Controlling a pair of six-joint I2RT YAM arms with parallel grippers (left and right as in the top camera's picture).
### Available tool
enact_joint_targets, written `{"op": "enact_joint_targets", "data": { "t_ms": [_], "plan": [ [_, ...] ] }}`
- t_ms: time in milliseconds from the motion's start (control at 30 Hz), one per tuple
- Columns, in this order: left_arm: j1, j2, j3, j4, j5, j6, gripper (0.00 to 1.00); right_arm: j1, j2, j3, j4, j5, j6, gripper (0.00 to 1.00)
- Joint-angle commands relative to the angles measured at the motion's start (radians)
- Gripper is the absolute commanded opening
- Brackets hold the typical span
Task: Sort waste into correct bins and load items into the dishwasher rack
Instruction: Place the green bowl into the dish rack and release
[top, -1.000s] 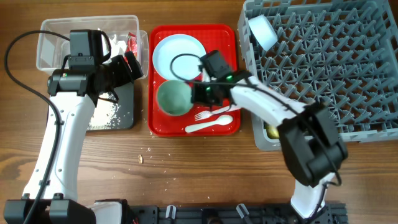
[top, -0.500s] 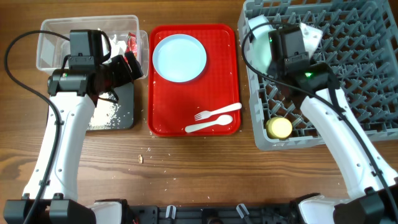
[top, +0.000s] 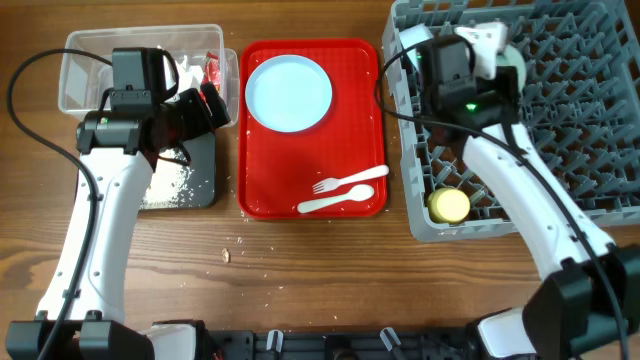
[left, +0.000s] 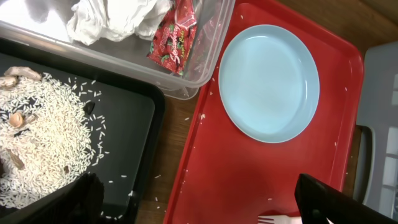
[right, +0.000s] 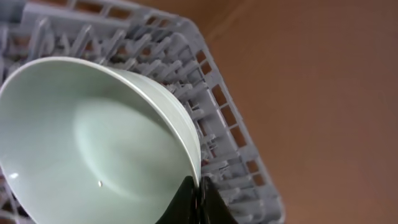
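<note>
Right claw: right gripper (right: 198, 198) is pinched tight on the rim of a mint bowl (right: 93, 143), one finger inside the wall and one outside.
Left claw: left gripper (left: 196, 186) has its jaws wide apart and holds nothing; it hovers where the black tray (top: 195, 170) meets the red tray (top: 310, 150).
Bowl position: over the far middle of the dishwasher rack (top: 560, 120), tipped on edge above the pegs. Can't tell whether it touches them.
Bowl look: pale mint, round and deep, with a thin rim and a glossy inside carrying one tiny speck.
Handling guess: light, stiff and probably plastic, so unlikely to break. The smooth wall could let it swing or slip in a single-point pinch.
Grip point: the rim is the only practical hold because the body is too wide for the jaws. The bowl should be low between pegs before release.
Already racked: yellow cup (top: 449, 205), near corner.
Left to load: plate (top: 288, 92), fork (top: 345, 185) and spoon (top: 340, 200), all on the red tray.
Waste: wrapper (left: 174, 40) and tissue (left: 118, 18) in the clear tub (top: 85, 80); food scraps (left: 43, 137) on the black tray.
</note>
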Motion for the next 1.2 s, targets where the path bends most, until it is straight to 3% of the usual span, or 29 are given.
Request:
{"op": "enact_joint_targets", "data": {
  "t_ms": [0,267,667,700,733,800,833,867,1167],
  "plan": [
    [0.005,0.005,0.008,0.0,-0.006,-0.002,1.0,0.04,0.084,-0.003,0.009,0.025,-0.217,0.04],
    [0.005,0.005,0.008,0.0,-0.006,-0.002,1.0,0.045,0.203,-0.003,0.004,0.029,-0.216,0.04],
    [0.005,0.005,0.008,0.0,-0.006,-0.002,1.0,0.165,0.205,-0.003,-0.053,0.028,-0.217,0.07],
    [0.005,0.005,0.008,0.0,-0.006,-0.002,1.0,0.172,0.205,-0.003,-0.052,0.028,-0.216,0.22],
    [0.005,0.005,0.008,0.0,-0.006,-0.002,1.0,0.177,0.205,-0.003,-0.052,0.028,-0.217,0.45],
    [0.005,0.005,0.008,0.0,-0.006,-0.002,1.0,0.183,0.205,-0.003,-0.052,0.028,-0.217,0.56],
    [0.005,0.005,0.008,0.0,-0.006,-0.002,1.0,0.182,0.205,-0.003,-0.052,0.028,-0.216,0.69],
    [0.005,0.005,0.008,0.0,-0.006,-0.002,1.0,0.183,0.205,-0.003,-0.052,0.028,-0.216,1.0],
    [0.005,0.005,0.008,0.0,-0.006,-0.002,1.0,0.183,0.198,-0.003,0.087,-0.166,-0.196,1.0]
  ]
}}
